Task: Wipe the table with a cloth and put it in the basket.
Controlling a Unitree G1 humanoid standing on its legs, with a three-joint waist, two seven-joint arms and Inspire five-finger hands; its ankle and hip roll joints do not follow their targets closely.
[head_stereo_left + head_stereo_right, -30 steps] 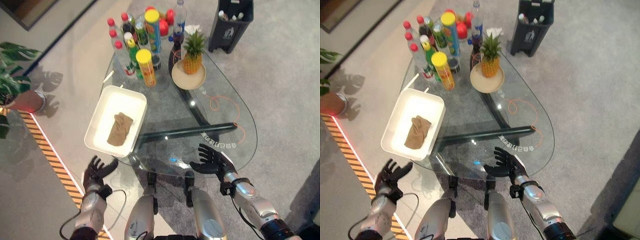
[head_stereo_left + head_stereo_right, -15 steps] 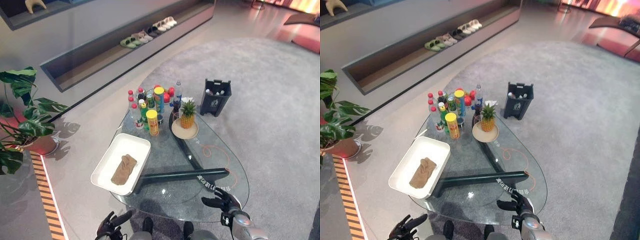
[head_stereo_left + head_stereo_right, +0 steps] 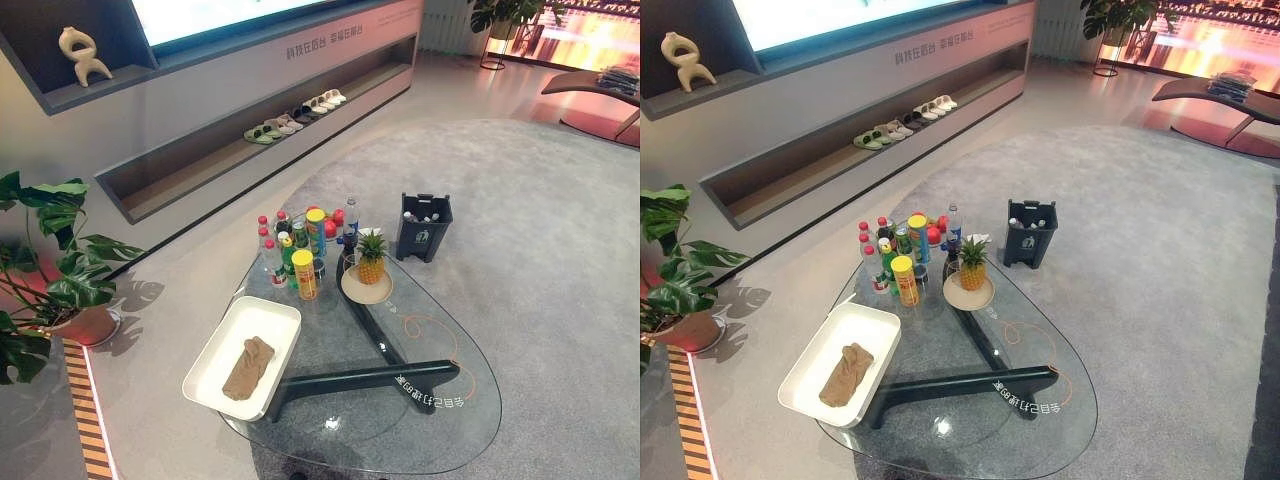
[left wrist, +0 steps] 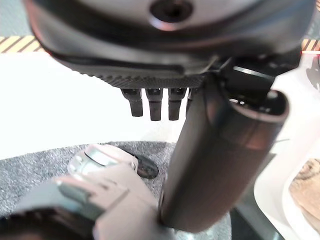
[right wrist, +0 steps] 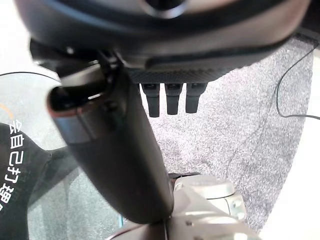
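While both hands hang empty, the cloth [image 3: 248,367] lies in the basket [image 3: 205,368].

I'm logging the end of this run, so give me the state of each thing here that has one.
cloth: crumpled, lying inside the basket, held by no hand
basket: white, upright on the glass table's left part, holding the cloth
glass table: near part bare
pineapple: upright on a plate
bottles: standing, grouped at the far end
left hand: open, holding nothing
right hand: open, holding nothing
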